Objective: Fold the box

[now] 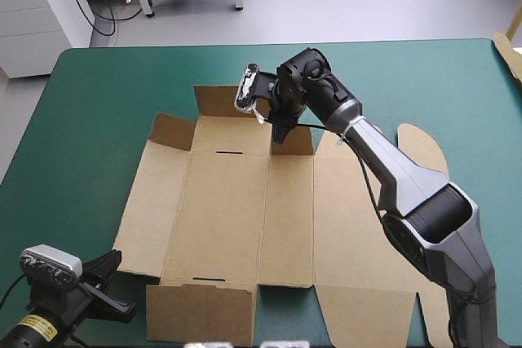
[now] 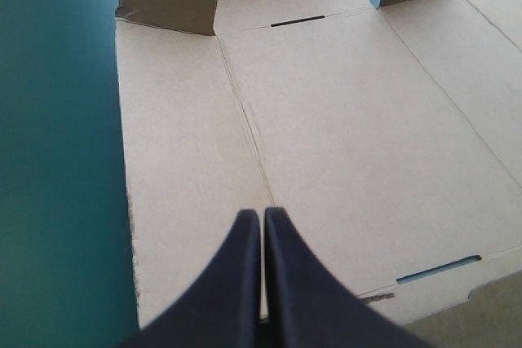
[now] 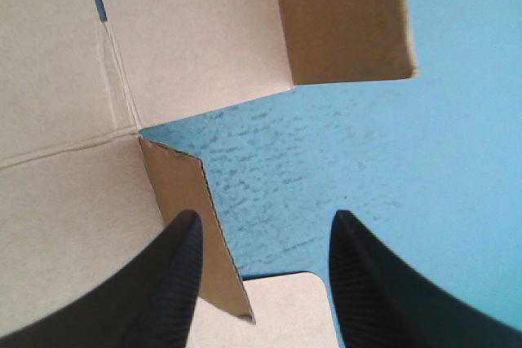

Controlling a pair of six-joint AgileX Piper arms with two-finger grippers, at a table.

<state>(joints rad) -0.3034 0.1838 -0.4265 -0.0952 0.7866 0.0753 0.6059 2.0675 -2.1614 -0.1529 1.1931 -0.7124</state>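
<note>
At the near left corner of the table (image 1: 73,120) we see the left hand (image 2: 263,216), its two black fingers pressed together into one pointed arch and gripping nothing. It sits just off the near left corner of the box (image 1: 228,209) and points across the board toward the far side.

The box lies opened out as a brown sheet in the middle of the teal-green table, with most of its panels flat. At its far left corner a small flap (image 1: 173,132) tilts up, and just right of it a wider far flap (image 1: 222,102) is raised too. One narrow slot (image 1: 228,152) is cut near that far flap. A second slot (image 1: 208,280) lies at the near crease, where a near flap (image 1: 200,314) stands raised toward the table's near edge.

Right of the middle, the right hand (image 1: 281,132) hangs fingers-down over the box's far edge, beside another raised flap (image 1: 294,140). Its fingers (image 3: 175,283) stand well apart, open and holding nothing. In the right wrist view a board flap (image 3: 196,226) shows between them, nearer one finger, and we cannot tell whether they touch.

The right arm (image 1: 408,193) reaches in from the near right corner, above the box's right panels. A rounded lid tab (image 1: 420,148) lies flat toward the table's right edge.
</note>
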